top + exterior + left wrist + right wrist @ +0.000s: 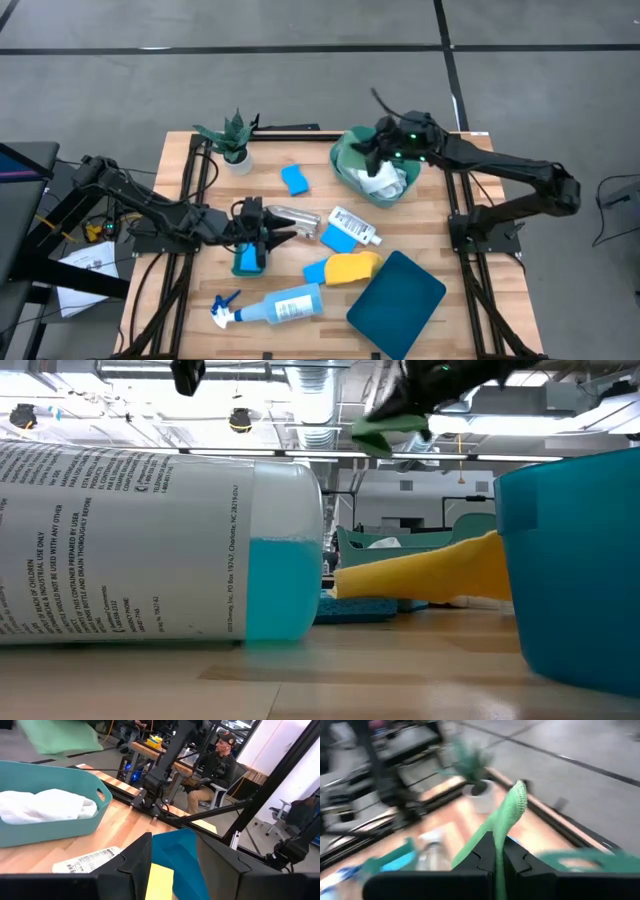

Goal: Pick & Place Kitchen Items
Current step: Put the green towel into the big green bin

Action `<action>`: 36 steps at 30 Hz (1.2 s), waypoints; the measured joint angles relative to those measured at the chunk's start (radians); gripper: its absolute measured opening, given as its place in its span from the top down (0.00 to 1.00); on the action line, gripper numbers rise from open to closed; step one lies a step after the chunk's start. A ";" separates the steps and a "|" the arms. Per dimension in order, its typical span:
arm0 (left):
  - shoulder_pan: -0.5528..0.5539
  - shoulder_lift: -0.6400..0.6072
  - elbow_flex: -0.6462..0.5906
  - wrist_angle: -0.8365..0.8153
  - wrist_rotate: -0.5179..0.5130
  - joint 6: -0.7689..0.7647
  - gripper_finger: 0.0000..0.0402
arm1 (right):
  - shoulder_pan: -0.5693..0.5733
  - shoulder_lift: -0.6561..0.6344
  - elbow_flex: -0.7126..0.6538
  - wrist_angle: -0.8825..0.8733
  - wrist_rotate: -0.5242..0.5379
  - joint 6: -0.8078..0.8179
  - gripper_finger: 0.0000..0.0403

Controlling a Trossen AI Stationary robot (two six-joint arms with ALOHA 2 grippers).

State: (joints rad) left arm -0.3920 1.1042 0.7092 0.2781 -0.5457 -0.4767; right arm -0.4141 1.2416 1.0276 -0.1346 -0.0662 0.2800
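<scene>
The right gripper (pixel 372 150) hangs over the tub (pixel 352 172) at the table's far right, fingers pinched on a green cloth (pixel 506 817). The left gripper (pixel 290 232), mid-table, stands partly open around nothing I can make out; a yellow cloth (pixel 352 267) lies to its right.

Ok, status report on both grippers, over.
Right gripper shut on green cloth, above teal tub. Left gripper high beside blue sponge. Nothing in the way.

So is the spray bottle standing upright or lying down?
Lying down. The spray bottle rests on its side on the table, and the blue liquid has settled along its lower side.
</scene>
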 joint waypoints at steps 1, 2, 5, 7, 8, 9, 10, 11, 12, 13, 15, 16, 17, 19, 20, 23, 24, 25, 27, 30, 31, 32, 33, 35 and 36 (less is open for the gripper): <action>0.003 0.000 0.000 0.000 0.000 0.000 0.63 | -0.006 -0.024 -0.023 -0.003 0.036 0.018 1.00; 0.005 0.000 0.000 -0.001 0.000 0.000 0.63 | -0.010 -0.049 -0.047 -0.009 0.067 0.037 1.00; 0.007 0.000 0.000 -0.001 0.000 0.000 0.63 | -0.018 -0.118 -0.110 -0.050 0.149 0.097 1.00; 0.007 0.000 0.000 -0.001 0.000 0.000 0.63 | -0.021 -0.155 -0.149 -0.085 0.195 0.131 1.00; 0.007 0.000 0.000 -0.001 0.000 0.000 0.63 | -0.021 -0.168 -0.170 -0.090 0.206 0.147 1.00; 0.007 0.000 0.000 -0.002 0.000 0.000 0.63 | -0.021 -0.178 -0.193 -0.092 0.217 0.163 1.00; 0.007 0.000 0.000 -0.001 0.000 0.000 0.64 | -0.021 -0.184 -0.214 -0.095 0.225 0.180 1.00; 0.009 0.000 0.000 -0.001 0.000 0.000 0.64 | -0.021 -0.186 -0.233 -0.094 0.228 0.194 1.00; 0.013 0.000 0.000 -0.002 0.000 0.000 0.64 | -0.021 -0.186 -0.252 -0.093 0.235 0.209 1.00; 0.015 0.000 0.000 -0.001 0.000 0.000 0.65 | -0.021 -0.186 -0.271 -0.094 0.246 0.221 1.00; 0.021 0.000 0.000 -0.001 0.000 0.000 0.65 | -0.021 -0.175 -0.299 -0.090 0.258 0.238 1.00; 0.024 0.000 0.000 -0.001 0.000 0.000 0.65 | -0.021 -0.167 -0.313 -0.084 0.266 0.241 1.00; 0.027 0.000 0.000 -0.001 0.000 0.000 0.65 | -0.021 -0.160 -0.329 -0.085 0.278 0.243 1.00; 0.033 0.000 0.000 -0.001 0.000 0.000 0.65 | -0.025 -0.138 -0.358 -0.059 0.293 0.244 1.00; 0.034 0.000 0.000 -0.001 0.000 0.000 0.65 | -0.031 -0.129 -0.368 -0.044 0.293 0.245 1.00; 0.034 0.000 0.000 -0.001 0.000 0.000 0.65 | -0.062 -0.104 -0.397 0.005 0.280 0.253 1.00; 0.034 0.000 0.000 -0.001 0.000 0.000 0.65 | -0.072 -0.092 -0.407 0.022 0.271 0.255 1.00; 0.034 0.000 0.000 -0.001 0.000 0.000 0.65 | -0.083 -0.082 -0.417 0.030 0.261 0.256 1.00; 0.034 0.000 0.000 -0.001 0.000 0.000 0.65 | -0.106 -0.054 -0.421 0.047 0.240 0.256 1.00; 0.034 0.000 0.000 -0.001 0.000 0.000 0.65 | -0.132 -0.002 -0.420 0.058 0.221 0.255 1.00; 0.034 0.000 0.000 -0.001 0.000 0.000 0.65 | -0.137 0.019 -0.420 0.065 0.220 0.254 1.00; 0.034 0.000 0.000 -0.001 0.000 0.000 0.65 | -0.141 0.038 -0.420 0.071 0.220 0.252 1.00; 0.034 0.000 0.000 -0.001 0.000 -0.001 0.65 | -0.145 0.055 -0.420 0.077 0.218 0.252 1.00; 0.034 0.000 0.000 -0.002 0.000 -0.001 0.65 | -0.147 0.096 -0.420 0.087 0.208 0.252 1.00; 0.034 0.000 0.000 -0.001 0.000 -0.001 0.65 | -0.147 0.115 -0.420 0.092 0.198 0.252 1.00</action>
State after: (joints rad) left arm -0.3576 1.1042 0.7094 0.2771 -0.5457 -0.4779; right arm -0.5613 1.3563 0.6075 -0.0428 0.1314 0.5320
